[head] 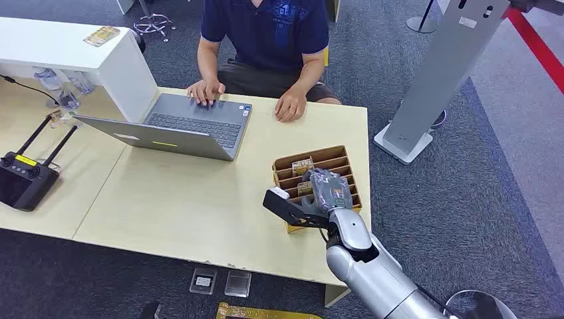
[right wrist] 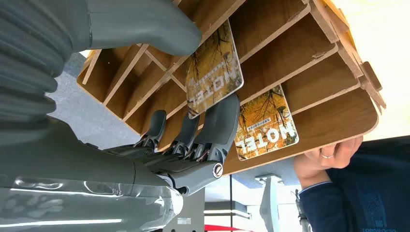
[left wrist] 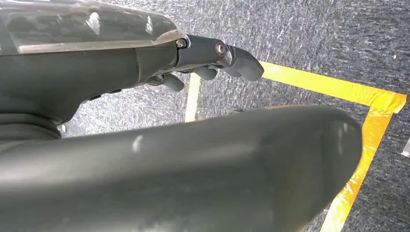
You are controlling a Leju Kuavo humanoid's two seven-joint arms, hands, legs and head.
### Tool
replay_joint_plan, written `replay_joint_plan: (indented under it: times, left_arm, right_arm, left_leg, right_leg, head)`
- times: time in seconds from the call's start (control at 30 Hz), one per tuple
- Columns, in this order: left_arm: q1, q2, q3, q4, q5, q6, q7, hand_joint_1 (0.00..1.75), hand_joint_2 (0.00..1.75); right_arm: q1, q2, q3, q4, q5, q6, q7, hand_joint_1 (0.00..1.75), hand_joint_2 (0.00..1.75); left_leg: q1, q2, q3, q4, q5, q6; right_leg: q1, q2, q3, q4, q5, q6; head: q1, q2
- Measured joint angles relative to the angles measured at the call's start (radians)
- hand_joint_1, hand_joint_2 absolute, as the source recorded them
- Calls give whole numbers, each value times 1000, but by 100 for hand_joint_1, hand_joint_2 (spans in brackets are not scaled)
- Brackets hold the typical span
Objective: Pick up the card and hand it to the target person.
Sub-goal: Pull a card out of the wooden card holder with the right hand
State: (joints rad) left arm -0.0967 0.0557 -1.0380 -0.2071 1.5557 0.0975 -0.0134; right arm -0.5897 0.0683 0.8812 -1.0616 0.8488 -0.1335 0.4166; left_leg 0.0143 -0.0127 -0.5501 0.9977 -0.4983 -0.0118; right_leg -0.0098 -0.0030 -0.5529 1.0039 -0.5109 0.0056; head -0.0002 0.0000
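A wooden slotted card holder (head: pixel 346 159) stands near the table's right edge, with orange "HOTEL" cards upright in it. My right hand (head: pixel 329 189) lies over the holder. In the right wrist view its thumb (right wrist: pixel 159 24) and fingers (right wrist: pixel 220 123) are open around one card (right wrist: pixel 215 67), which stands in its slot. A second card (right wrist: pixel 266 123) sits two slots further on. The person (head: pixel 266 33) sits across the table, one hand (head: pixel 290 106) flat on it and the other on the laptop. My left hand (left wrist: pixel 208 58) hangs over the carpet, holding nothing, its fingers slightly bent.
An open grey laptop (head: pixel 193 126) sits in front of the person. A black remote controller (head: pixel 23 179) lies at the left, behind it a white counter (head: pixel 66 46). A grey kiosk stand (head: pixel 432 86) rises right of the table. Yellow tape (left wrist: pixel 329 87) marks the floor.
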Motion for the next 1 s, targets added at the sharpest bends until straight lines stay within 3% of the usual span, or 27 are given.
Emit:
replay_joint_plan:
  times: [0.33, 0.6, 0.83, 1.0]
  left_arm:
    - [0, 0, 0, 0, 1, 1, 4, 0, 0]
    - [0, 0, 0, 0, 1, 0, 4, 0, 0]
    - [0, 0, 0, 0, 2, 0, 4, 0, 0]
    - [0, 0, 0, 0, 2, -3, 4, 0, 0]
  right_arm:
    - [1, 0, 0, 0, 1, 6, 1, 80, 175]
    - [9, 0, -5, 0, 8, 8, 7, 106, 175]
    - [10, 0, -13, -3, 10, 8, 8, 111, 175]
    - [12, 0, -15, -7, 11, 10, 13, 133, 175]
  left_leg:
    - [0, 0, 0, 0, 0, 0]
    - [0, 0, 0, 0, 0, 0]
    - [0, 0, 0, 0, 0, 0]
    - [0, 0, 0, 0, 0, 0]
  right_leg:
    - [0, 0, 0, 0, 0, 0]
    - [0, 0, 0, 0, 0, 0]
    - [0, 0, 0, 0, 0, 0]
    - [0, 0, 0, 0, 0, 0]
  head:
    - [0, 0]
    - [0, 0]
    - [0, 0]
    - [0, 0]
